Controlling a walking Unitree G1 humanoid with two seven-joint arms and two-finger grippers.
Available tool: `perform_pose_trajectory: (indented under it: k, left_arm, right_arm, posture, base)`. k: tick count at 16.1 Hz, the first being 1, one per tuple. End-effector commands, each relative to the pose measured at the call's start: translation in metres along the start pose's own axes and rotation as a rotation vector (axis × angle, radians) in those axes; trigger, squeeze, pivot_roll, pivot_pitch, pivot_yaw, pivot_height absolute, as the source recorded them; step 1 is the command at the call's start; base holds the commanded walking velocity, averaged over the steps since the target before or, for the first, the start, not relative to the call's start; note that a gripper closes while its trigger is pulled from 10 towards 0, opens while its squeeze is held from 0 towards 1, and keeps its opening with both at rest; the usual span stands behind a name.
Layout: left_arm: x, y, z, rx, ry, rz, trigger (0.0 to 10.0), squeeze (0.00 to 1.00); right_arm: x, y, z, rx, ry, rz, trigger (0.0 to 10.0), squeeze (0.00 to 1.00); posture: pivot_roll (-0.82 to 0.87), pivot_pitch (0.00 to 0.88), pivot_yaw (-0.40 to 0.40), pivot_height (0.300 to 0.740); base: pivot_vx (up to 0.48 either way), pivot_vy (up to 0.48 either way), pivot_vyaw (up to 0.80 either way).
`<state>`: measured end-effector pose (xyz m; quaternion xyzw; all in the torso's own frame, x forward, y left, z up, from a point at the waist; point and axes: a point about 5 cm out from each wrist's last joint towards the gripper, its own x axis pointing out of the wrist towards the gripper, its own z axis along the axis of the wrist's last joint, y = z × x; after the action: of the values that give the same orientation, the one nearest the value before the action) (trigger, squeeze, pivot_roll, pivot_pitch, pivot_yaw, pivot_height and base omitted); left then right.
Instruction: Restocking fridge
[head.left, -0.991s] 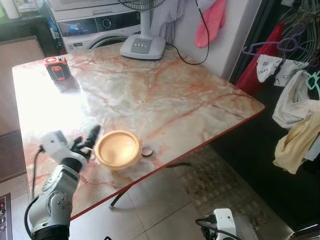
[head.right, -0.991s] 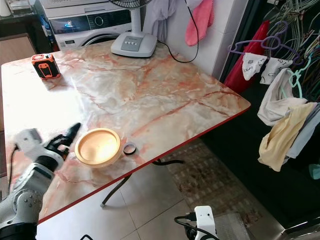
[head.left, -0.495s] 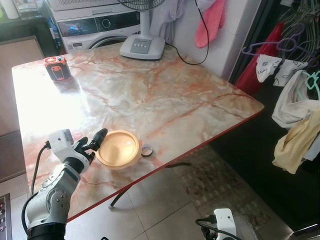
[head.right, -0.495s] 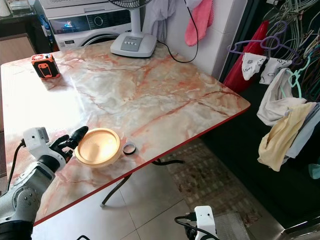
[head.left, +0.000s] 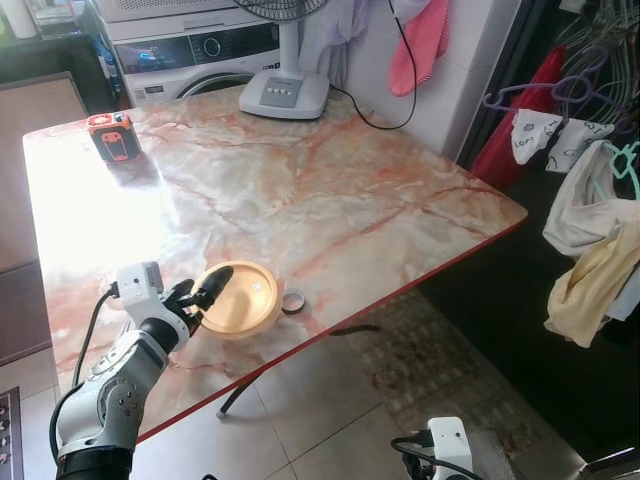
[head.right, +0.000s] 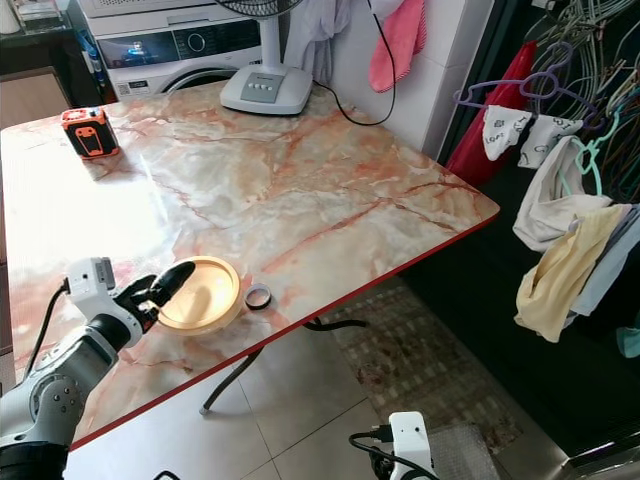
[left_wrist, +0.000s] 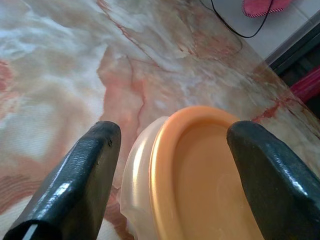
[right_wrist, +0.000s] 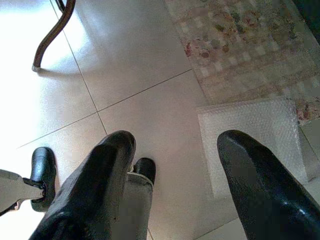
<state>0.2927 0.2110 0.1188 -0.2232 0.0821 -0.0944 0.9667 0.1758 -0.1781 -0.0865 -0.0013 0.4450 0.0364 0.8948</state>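
Round container (head.left: 240, 297) with an orange lid over a translucent white base sits near the front edge of the marble desk (head.left: 300, 180). Left pincer (left_wrist: 170, 165) open, fingers straddling its rim. Left wrist view reveals the pale base. Right pincer (right_wrist: 175, 175) open, hanging above the tiled floor (right_wrist: 130, 75).

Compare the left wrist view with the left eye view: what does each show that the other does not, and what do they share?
Left wrist view alone: the clear container wall beneath the orange lid, with the left gripper open, one finger on each side of it.
Left eye view alone: the fan base, washing machine, orange-black device, small ring, hanging clothes.
Shared: lid, marble table, black cable.
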Motion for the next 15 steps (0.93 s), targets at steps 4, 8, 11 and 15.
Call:
perform_pose_trajectory:
  k: [4,8,11,15]
  left_arm:
    - [0.001,-0.001,-0.004,-0.009,0.027,-0.007,10.0,0.00]
    - [-0.002,0.000,-0.011,-0.045,0.032,0.004,10.0,0.00]
    - [-0.003,-0.004,-0.015,-0.085,0.024,-0.013,10.0,0.00]
    - [0.003,-0.003,-0.022,-0.099,0.034,0.003,10.0,0.00]
  right_arm:
    - [0.000,-0.002,0.000,-0.007,0.000,-0.004,10.0,0.00]
    - [0.000,-0.002,0.000,-0.008,0.000,-0.002,10.0,0.00]
    - [0.000,-0.002,0.001,-0.009,-0.001,0.000,10.0,0.00]
    - [0.000,-0.002,0.001,-0.009,0.000,-0.001,10.0,0.00]
  posture:
    - [-0.07,0.042,-0.063,0.740]
    - [-0.07,0.046,-0.065,0.740]
    - [-0.07,0.048,-0.065,0.740]
    - [-0.07,0.049,-0.066,0.740]
  base:
    - [0.000,0.000,0.00]
    - [0.000,0.000,0.00]
    - [0.000,0.000,0.00]
    - [0.000,0.000,0.00]
